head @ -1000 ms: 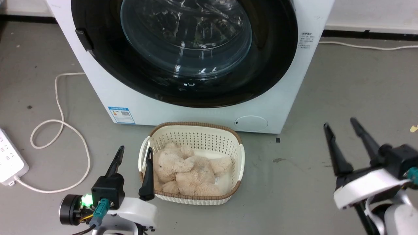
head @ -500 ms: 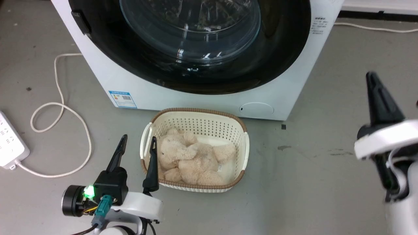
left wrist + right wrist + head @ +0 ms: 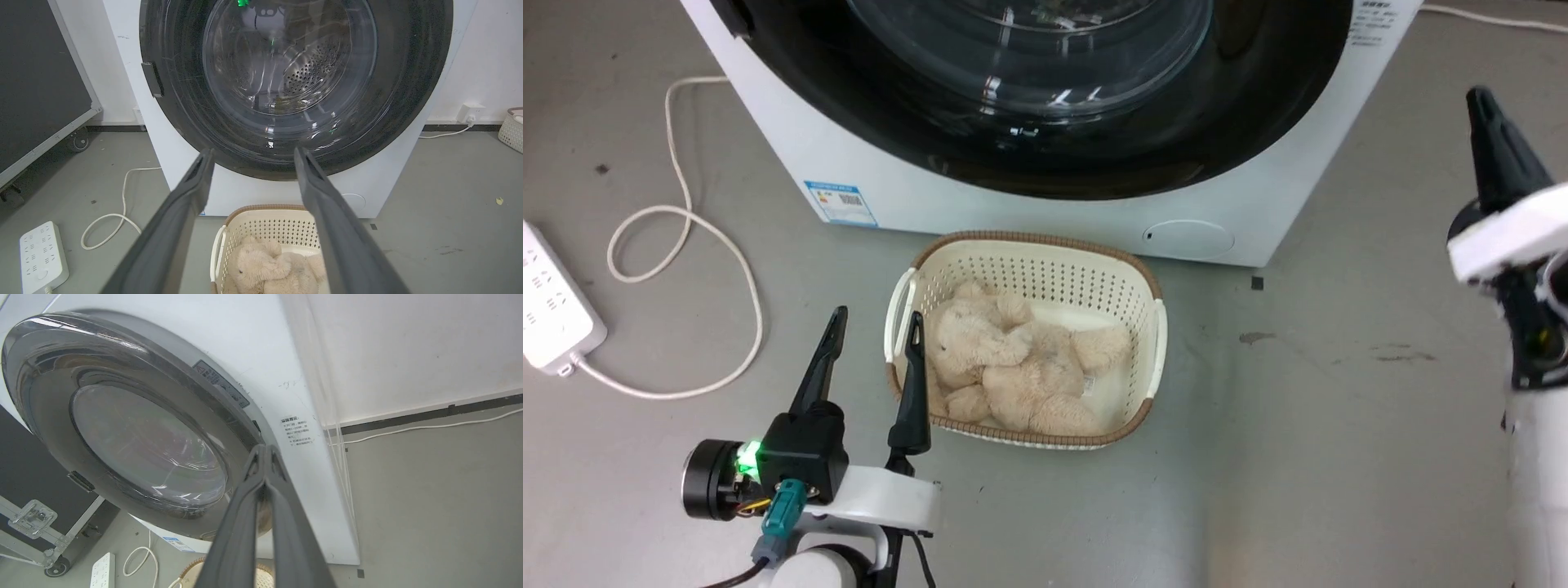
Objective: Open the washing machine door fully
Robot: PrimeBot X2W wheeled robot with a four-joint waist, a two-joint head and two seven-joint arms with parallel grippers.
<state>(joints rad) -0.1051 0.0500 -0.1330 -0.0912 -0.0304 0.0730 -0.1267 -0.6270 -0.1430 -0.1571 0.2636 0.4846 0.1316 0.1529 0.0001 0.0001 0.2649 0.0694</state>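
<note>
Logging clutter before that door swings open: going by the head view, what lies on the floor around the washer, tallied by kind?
Basket: 1
Plush toy: 1
Power strip: 1
White cords: 2
Total: 5

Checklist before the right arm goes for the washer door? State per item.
1. Washing machine door shut, flush with the cabinet, as a start state: ok.
2. Right gripper closed and empty, tips by the door's right rim: ok. Touching the rim: cannot tell.
3. Left gripper open, empty, low near the laundry basket, apart from the door: ok.
4. Laundry basket with plush bear on the floor directly before the door; swing clearance: cannot tell.
5. Power strip on the floor to the robot's left, away from the door: ok.
</note>
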